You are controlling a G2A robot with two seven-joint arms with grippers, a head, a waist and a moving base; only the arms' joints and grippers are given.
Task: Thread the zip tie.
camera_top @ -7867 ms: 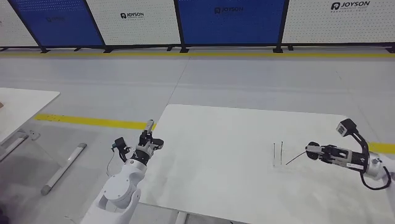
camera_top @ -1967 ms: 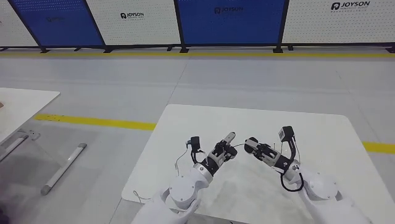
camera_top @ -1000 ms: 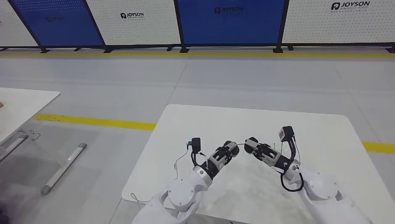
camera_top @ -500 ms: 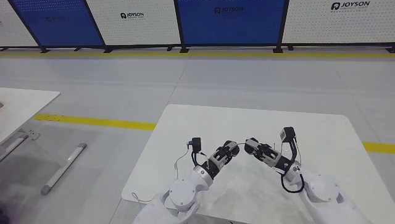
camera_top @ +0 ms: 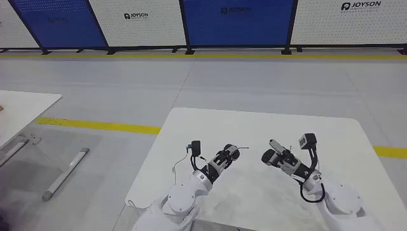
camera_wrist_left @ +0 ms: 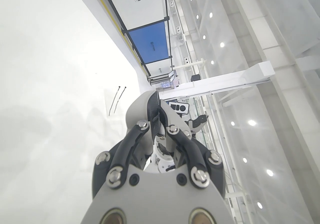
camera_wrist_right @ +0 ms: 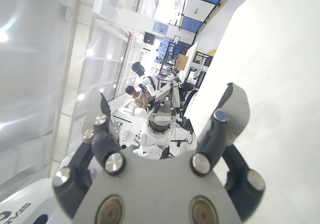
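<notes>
A thin black zip tie (camera_top: 242, 147) sticks out sideways from the tip of my left gripper (camera_top: 233, 149), above the middle of the white table (camera_top: 210, 123). In the left wrist view this gripper (camera_wrist_left: 153, 110) has its two fingers pressed together, and the tie itself is hard to make out between them. My right gripper (camera_top: 270, 151) hangs a short way to the right of the tie, apart from it. Its fingers (camera_wrist_right: 232, 100) are spread wide in the right wrist view, and nothing lies between them.
Two spare black zip ties (camera_wrist_left: 117, 100) lie side by side on the table beyond the left gripper. Bare table surface stretches towards the far edge. Blue and white partition panels (camera_top: 238, 11) stand across the floor behind.
The two grippers were tip to tip half a second ago. Now the right gripper has opened and drawn back to the right, while the left gripper keeps the zip tie.
</notes>
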